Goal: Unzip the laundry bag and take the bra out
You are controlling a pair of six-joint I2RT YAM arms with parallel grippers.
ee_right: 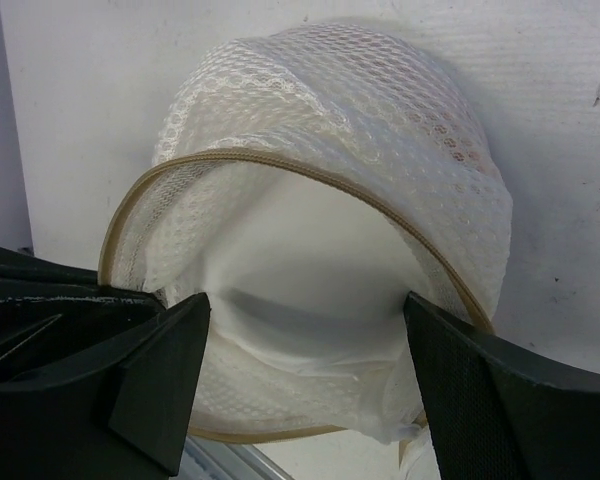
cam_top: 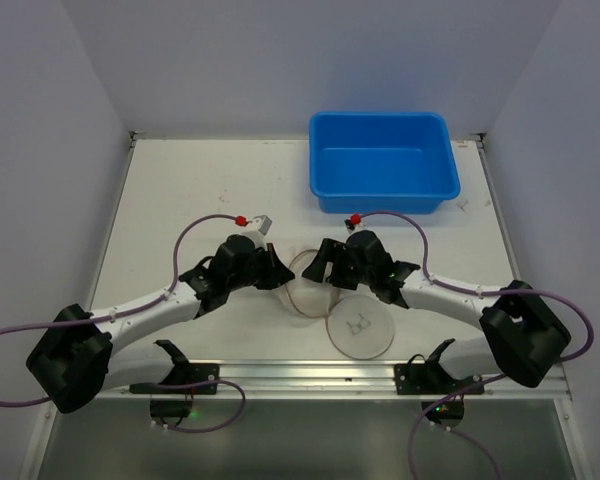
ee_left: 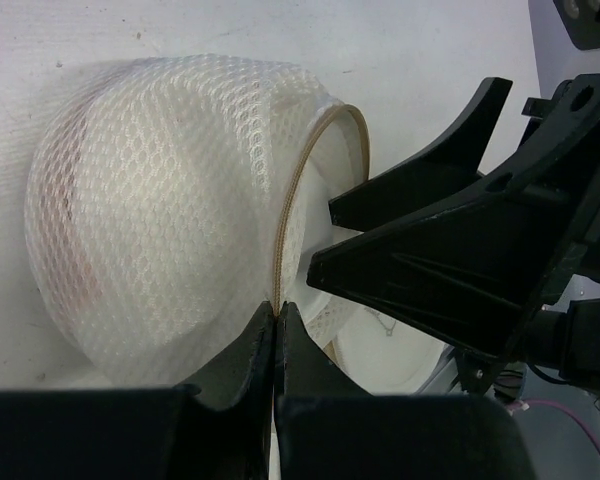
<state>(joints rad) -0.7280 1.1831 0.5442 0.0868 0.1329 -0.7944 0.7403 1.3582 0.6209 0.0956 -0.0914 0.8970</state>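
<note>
The laundry bag (cam_top: 302, 288) lies on its side between my two grippers, a white mesh drum (ee_left: 160, 220) with a tan zipper rim (ee_right: 280, 166) gaping open. Its round flap with the bra outline (cam_top: 360, 326) lies flat on the table. My left gripper (ee_left: 277, 312) is shut on the tan rim at the left side of the bag's opening. Smooth white fabric, the bra (ee_right: 300, 260), bulges in the opening. My right gripper (ee_right: 305, 345) is open, one finger on each side of that fabric at the bag's mouth. The right fingers (ee_left: 440, 250) show beside the rim in the left wrist view.
A big blue plastic tub (cam_top: 384, 204) stands at the back right of the white table (cam_top: 200, 190). A metal rail (cam_top: 310, 372) runs along the near edge between the arm bases. Purple cables loop off both arms.
</note>
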